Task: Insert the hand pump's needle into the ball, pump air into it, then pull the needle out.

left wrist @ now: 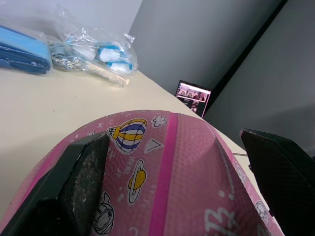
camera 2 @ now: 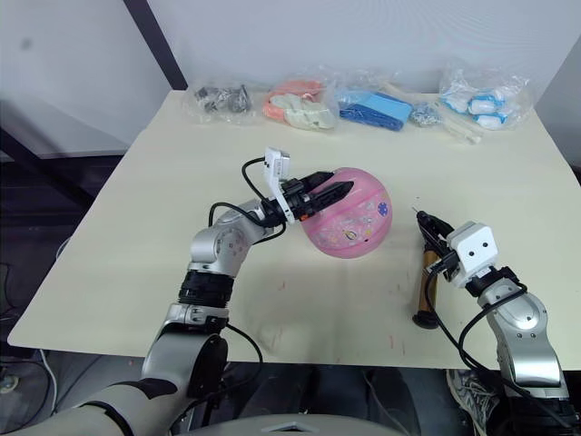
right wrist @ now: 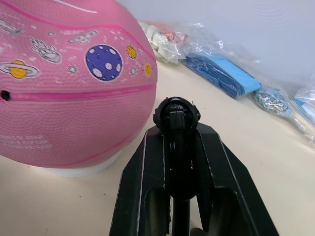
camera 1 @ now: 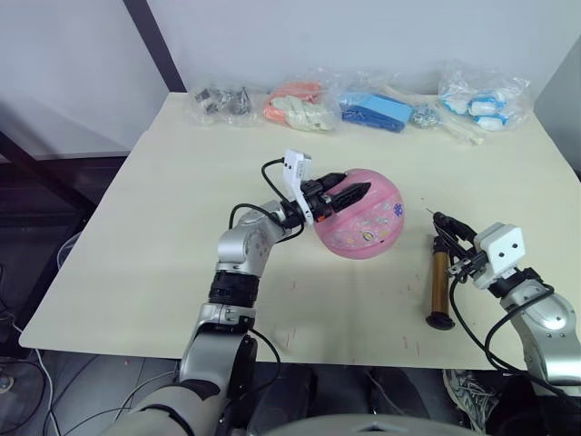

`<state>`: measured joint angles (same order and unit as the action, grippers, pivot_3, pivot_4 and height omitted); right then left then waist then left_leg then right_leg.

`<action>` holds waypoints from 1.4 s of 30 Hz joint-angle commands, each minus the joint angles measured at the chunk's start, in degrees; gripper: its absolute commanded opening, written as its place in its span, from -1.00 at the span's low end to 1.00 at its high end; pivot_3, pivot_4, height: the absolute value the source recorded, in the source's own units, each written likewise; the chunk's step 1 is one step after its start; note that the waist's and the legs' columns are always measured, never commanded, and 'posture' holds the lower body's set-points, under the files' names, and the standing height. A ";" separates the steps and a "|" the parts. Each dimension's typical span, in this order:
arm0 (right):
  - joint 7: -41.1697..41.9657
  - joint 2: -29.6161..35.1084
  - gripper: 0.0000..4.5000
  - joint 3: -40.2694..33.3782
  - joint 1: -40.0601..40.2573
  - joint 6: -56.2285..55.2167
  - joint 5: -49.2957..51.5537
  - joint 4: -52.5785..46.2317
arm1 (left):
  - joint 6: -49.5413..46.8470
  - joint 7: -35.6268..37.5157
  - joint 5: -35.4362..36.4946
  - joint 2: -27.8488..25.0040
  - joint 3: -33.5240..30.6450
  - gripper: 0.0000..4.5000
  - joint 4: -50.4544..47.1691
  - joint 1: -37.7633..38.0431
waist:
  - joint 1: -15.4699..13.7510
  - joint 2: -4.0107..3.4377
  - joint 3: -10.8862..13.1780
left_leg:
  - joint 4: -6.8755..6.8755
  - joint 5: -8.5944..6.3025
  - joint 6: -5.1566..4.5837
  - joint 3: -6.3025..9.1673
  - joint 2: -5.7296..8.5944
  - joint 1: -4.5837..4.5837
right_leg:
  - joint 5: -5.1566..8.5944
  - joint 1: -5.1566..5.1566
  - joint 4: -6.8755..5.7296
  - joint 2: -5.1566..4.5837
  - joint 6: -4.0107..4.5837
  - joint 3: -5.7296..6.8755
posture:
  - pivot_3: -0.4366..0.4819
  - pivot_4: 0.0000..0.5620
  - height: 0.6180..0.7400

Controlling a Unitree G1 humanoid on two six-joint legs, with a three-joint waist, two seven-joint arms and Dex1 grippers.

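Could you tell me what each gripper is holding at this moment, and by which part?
The left gripper straddles the top of the ball, fingers on either side. The right gripper grips the black fitting at the hose's needle end.

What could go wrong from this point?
The thin needle in the right gripper could miss or bend at the ball's tiny valve hole. The left gripper grips only the ball's top, so a push may roll it. The loose hand pump may drag.
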<state>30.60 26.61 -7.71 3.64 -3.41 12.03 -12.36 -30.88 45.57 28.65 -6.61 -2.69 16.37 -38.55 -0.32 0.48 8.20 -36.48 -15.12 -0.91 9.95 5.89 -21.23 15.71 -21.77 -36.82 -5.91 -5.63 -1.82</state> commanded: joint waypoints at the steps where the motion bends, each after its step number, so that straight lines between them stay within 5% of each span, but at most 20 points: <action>1: 0.01 -0.24 -0.95 -1.77 -0.18 -1.32 1.14 0.33 | 0.81 1.04 2.53 -0.95 -2.42 1.00 -2.66 -1.79 | 0.03 0.03 0.11 | 0.00 0.00 0.00 0.00 0.00 -0.03 | -0.01 -0.03 -0.01 0.00 0.01 0.00 | -0.05 -0.47 0.94; 8: -0.17 -0.55 -0.95 -2.03 -0.45 -1.04 2.03 2.08 | 2.47 3.79 5.14 -3.12 -4.01 1.00 -5.65 -4.17 | 0.24 0.04 0.19 | -0.55 0.02 0.02 -0.06 0.00 -0.85 | -0.26 -0.75 -0.19 0.01 0.41 0.00 | -0.05 -0.47 0.94; 19: 0.05 0.08 -0.95 -2.61 -0.74 -0.25 2.99 3.61 | 1.10 13.33 7.38 -12.43 -3.51 1.00 -10.20 -4.65 | 1.02 0.04 0.26 | -0.74 0.08 0.11 -0.10 0.01 -0.76 | -0.31 -0.84 -0.77 0.06 0.48 -0.06 | -0.05 -0.47 0.94; 29: 0.87 0.65 -0.95 -4.59 -1.46 1.92 4.78 5.67 | 0.50 31.73 8.93 -29.57 -1.43 1.00 -19.27 2.98 | 1.25 -0.01 0.52 | -0.73 0.13 0.18 -0.14 -0.05 -0.67 | -0.31 -0.92 -1.02 0.15 0.50 -0.20 | -0.05 -0.47 0.94; 42: -2.19 1.18 -0.95 -9.45 -5.00 8.27 7.44 9.72 | 3.30 37.88 8.97 -38.16 -3.24 1.00 -23.55 12.50 | 1.15 -0.15 0.77 | -0.71 0.13 0.18 -0.20 -0.06 -0.66 | -0.36 -0.94 -1.03 0.16 0.59 -0.33 | -0.05 -0.47 0.94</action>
<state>29.17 27.20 -15.24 -0.62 3.93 18.53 -2.43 -28.30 82.89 36.25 -43.73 -4.12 -4.70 -26.06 0.83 0.33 8.97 -37.19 -14.99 -0.73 9.74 5.82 -21.90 15.35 -22.71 -37.85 -5.75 -5.03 -2.15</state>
